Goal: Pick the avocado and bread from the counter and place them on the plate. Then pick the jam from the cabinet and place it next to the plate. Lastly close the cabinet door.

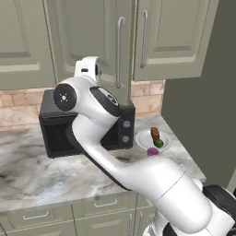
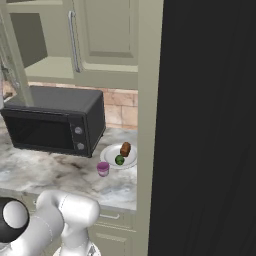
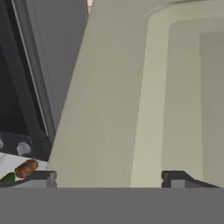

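Plate already carries the bread and the avocado, and the jam stands on the counter just beside the plate's near rim, so the thing left to handle is the cabinet door. It hangs open, swung out over the microwave, with its long silver bar handle running vertically along the free edge. The gripper sits right up against the door's panelled face with its jaws spread wide and nothing between them. Judgement: the door is a stiff, light hinged panel that cannot be lifted, only swung on its hinge, so a flat push against the panel near the free edge should do, or a hook on the bar handle; the painted face looks smooth, so a glancing contact could slide off. In the way: the microwave top sits just under the door's lower edge, and the neighbouring closed door with its own handle is just beside it. The tall dark block to the right is well apart from the swing. Plate and jam lie low on the counter, clear of the door's path.
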